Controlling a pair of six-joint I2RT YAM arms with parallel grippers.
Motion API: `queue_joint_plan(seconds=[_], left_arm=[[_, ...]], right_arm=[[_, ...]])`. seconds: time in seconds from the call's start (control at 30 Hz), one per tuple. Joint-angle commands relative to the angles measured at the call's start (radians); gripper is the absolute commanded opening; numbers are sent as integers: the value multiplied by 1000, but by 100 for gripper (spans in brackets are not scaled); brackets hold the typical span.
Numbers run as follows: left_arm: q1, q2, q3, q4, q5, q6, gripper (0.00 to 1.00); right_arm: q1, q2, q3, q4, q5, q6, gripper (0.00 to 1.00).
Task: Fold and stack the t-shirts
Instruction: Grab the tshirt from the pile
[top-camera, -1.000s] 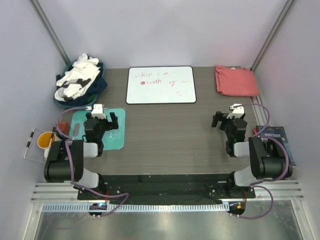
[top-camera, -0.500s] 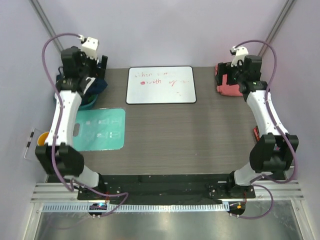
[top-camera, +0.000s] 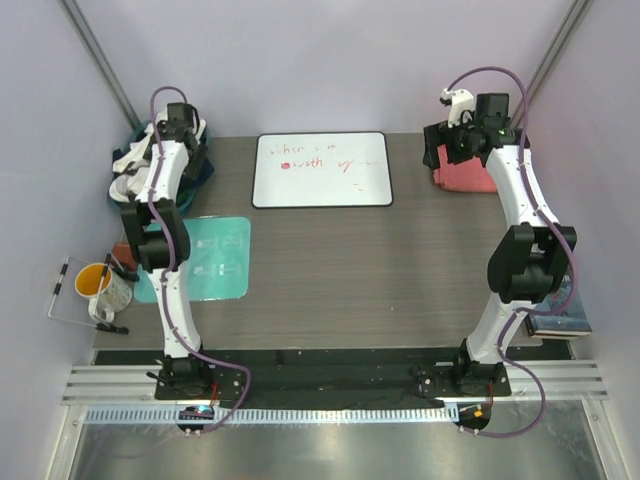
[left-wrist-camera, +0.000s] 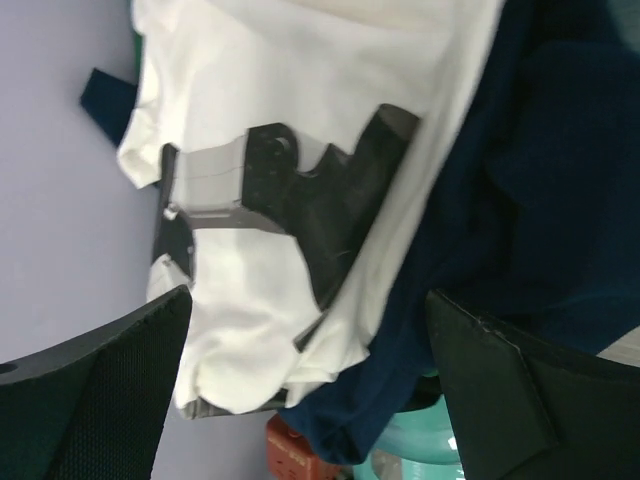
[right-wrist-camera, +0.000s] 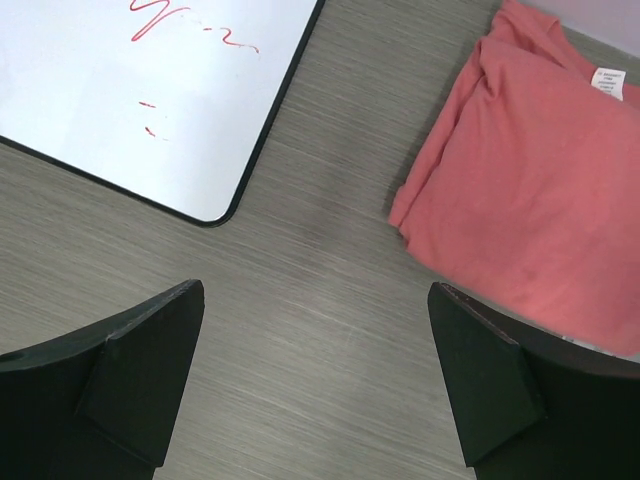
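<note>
status: each arm is near its own shirt, so no reach conflict.

left gripper: hangs tilted above the white shirt, which sits crumpled in the far-left corner on top of a navy cloth. a bit of teal basket shows under the heap. the shirt fills the gap between the fingers, with the black-and-grey print just ahead of them. it has no clean long axis, it's a wad; the print streak runs diagonally in the wrist view. jaws are spread wide, with nothing in them and no contact that i can see. height above the cloth is hard to judge.

right gripper: sits at the far-right corner, with the red shirt ahead and to its right, not under it. the gap between the fingers is over bare table, between the whiteboard corner and the shirt's near-left edge. the shirt lies flat and looks roughly squared, neck label at the far end. jaws are wide apart, holding nothing and touching nothing.

my read: the white shirt is the one that needs pulling out and spreading, and the left arm is placed for a drop and pinch. risk is grabbing the navy cloth along with it. the right arm needs a shift to its right before it can take the red shirt's edge.
</note>
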Motion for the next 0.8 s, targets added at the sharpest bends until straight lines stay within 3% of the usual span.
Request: queue_joint_plan(seconds=[0.0, 0.33, 0.47, 0.67, 0.77], left_arm=[[18, -32, 72, 91, -163, 60, 97], [45, 24, -5, 93, -198, 70, 90], [65, 49, -2, 77, -194, 53, 78], [84, 84, 10, 77, -174, 51, 84], [82, 95, 13, 76, -160, 48, 79]], right_arm=[[0, -23, 24, -16, -26, -30, 100], [1, 30, 90, -39, -4, -45, 100], [7, 41, 119, -42, 16, -51, 100], [13, 67, 167, -65, 30, -56, 100], [20, 76, 190, -67, 37, -56, 100]])
